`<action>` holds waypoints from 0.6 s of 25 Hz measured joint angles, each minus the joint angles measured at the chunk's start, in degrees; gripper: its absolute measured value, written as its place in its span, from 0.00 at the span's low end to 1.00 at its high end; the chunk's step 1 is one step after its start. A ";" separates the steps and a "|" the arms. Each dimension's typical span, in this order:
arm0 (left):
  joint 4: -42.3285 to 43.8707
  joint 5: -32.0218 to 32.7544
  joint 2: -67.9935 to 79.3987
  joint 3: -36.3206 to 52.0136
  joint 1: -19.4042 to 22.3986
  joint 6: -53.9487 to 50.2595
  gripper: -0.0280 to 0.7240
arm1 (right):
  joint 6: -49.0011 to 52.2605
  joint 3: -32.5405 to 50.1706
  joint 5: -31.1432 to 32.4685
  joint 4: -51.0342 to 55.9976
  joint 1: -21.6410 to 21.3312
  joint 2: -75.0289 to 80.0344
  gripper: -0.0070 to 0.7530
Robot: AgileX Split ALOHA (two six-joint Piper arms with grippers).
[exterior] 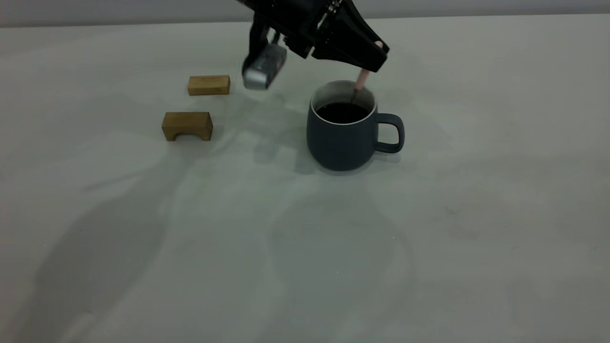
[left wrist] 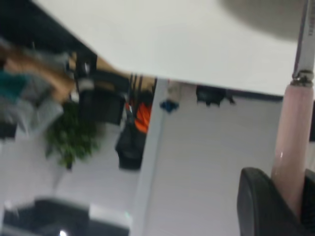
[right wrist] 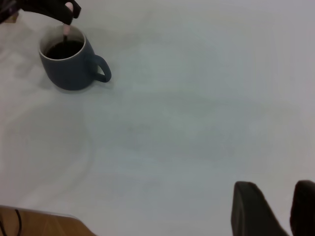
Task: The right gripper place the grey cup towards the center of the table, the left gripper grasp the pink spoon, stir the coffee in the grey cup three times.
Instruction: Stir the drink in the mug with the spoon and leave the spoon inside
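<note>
The grey cup (exterior: 340, 138) stands upright near the middle of the table (exterior: 429, 247), handle to the right, with dark coffee (exterior: 342, 113) inside. Just above its far rim, my left gripper (exterior: 376, 55) is shut on the pink spoon (exterior: 362, 80), which slants down into the coffee; its bowl is hidden in the liquid. The left wrist view shows the pink handle (left wrist: 294, 142) clamped between the black fingers (left wrist: 256, 201). My right gripper (right wrist: 283, 201) is out of the exterior view; it hangs open and empty over bare table, well away from the cup (right wrist: 69, 69).
Two tan wooden blocks lie left of the cup: a flat one (exterior: 208, 85) farther back and an arch-shaped one (exterior: 187, 126) nearer. The left arm's silver camera module (exterior: 263, 69) hangs between the blocks and the cup.
</note>
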 joint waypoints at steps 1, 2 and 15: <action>1.61 0.00 0.00 -1.26 0.00 0.00 0.26 | 0.00 0.00 0.00 0.00 0.00 0.00 0.32; 2.82 0.00 0.00 -2.26 0.00 0.12 0.26 | 0.00 0.00 0.00 0.00 0.00 0.00 0.32; -6.14 0.00 2.64 -3.33 -0.52 0.47 0.26 | 0.00 0.00 0.00 0.00 0.00 0.00 0.32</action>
